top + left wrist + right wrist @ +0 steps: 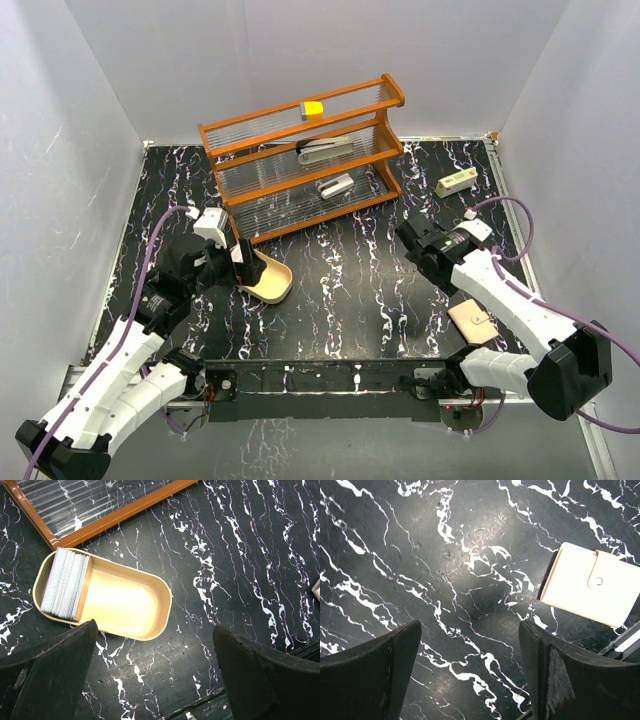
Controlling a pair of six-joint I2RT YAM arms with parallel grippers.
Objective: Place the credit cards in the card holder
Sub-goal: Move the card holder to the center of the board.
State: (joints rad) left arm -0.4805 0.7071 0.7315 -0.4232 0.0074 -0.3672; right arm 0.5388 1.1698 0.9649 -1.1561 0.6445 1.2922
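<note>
The card holder (125,600) is a tan oval tray on the black marbled table, just ahead of my left gripper (155,632). Several credit cards (65,582) stand on edge, packed together at the tray's left end. The rest of the tray is bare. My left gripper is open and holds nothing, its fingers (55,675) well above the table. In the top view the card holder (272,281) sits left of centre. My right gripper (470,630) is open over bare table. Only bare table lies ahead of it.
An orange wire shelf rack (300,150) stands at the back with grey stapler-like objects (325,150) and a yellow item (313,110). A tan stitched wallet (592,587) lies right of my right gripper, near the front rail (330,375). A small white box (455,183) sits back right.
</note>
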